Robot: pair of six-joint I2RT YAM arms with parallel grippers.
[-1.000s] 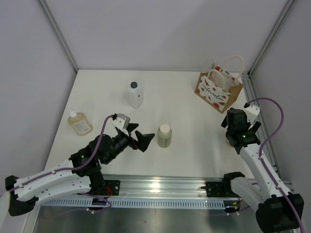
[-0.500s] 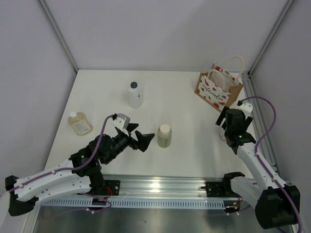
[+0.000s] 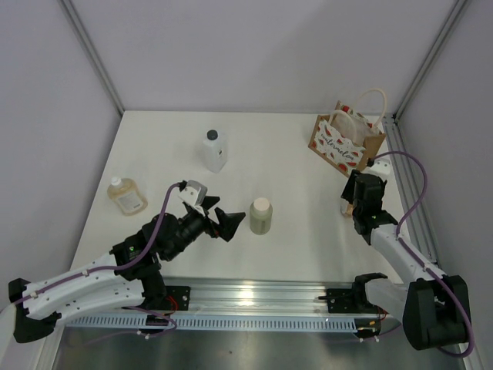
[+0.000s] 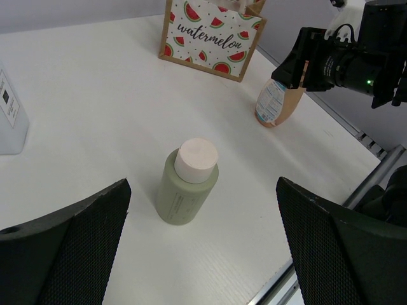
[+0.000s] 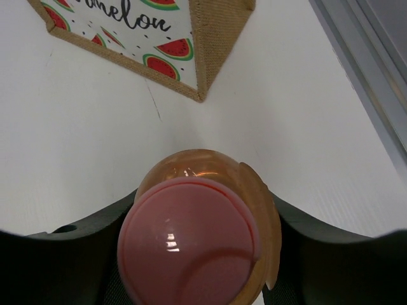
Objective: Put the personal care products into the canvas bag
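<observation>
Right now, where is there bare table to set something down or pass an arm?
Widest bare stretch: between the white bottle and the canvas bag. Also free between the beige cylinder and the orange bottle. Crowded: the right edge, where the right gripper holds the orange bottle near the bag.

You have four bottles: one white bottle [image 3: 215, 150], one amber flask [image 3: 126, 196], one beige cylinder [image 3: 260, 215] and one orange bottle [image 4: 278, 101]. You also have one bag [image 3: 347, 139] and one table [image 3: 300, 173].
</observation>
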